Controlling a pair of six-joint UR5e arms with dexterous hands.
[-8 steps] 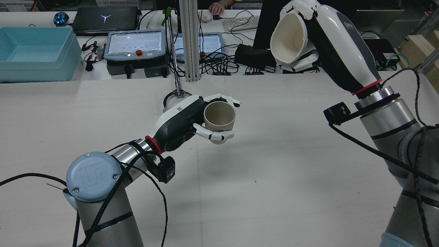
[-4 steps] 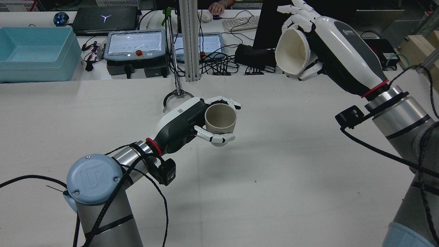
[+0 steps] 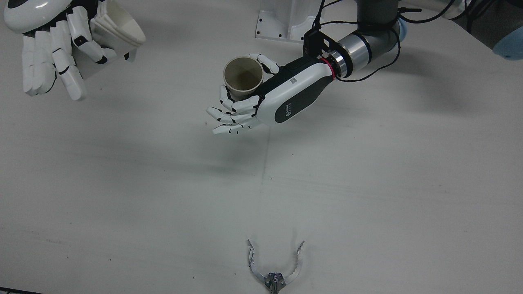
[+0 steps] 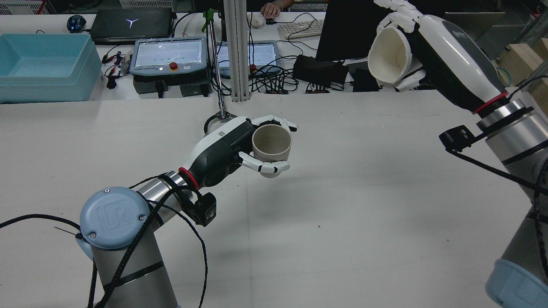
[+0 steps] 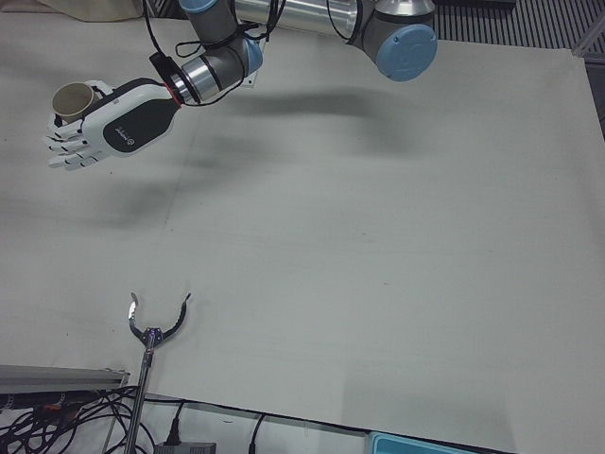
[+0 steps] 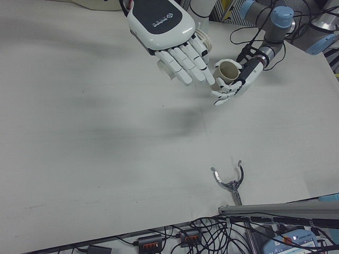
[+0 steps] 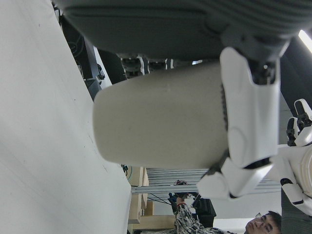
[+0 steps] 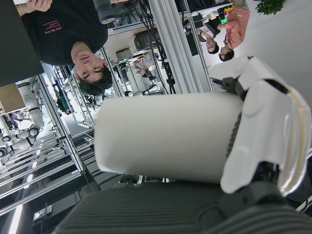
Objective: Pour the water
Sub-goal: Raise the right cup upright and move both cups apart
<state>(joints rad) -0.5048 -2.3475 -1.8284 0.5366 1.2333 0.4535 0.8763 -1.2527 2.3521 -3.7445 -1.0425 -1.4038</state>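
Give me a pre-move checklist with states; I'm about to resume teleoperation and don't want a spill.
1. Left hand holds the tan cup: ok.
2. Tan cup upright, mouth up: ok.
3. Right hand holds the white cup: ok.
4. White cup above the tan cup: not ok; it is high and off to the robot's right.
5. White cup level: not ok; it is tipped, mouth facing sideways.
6. Water in either cup: cannot tell.
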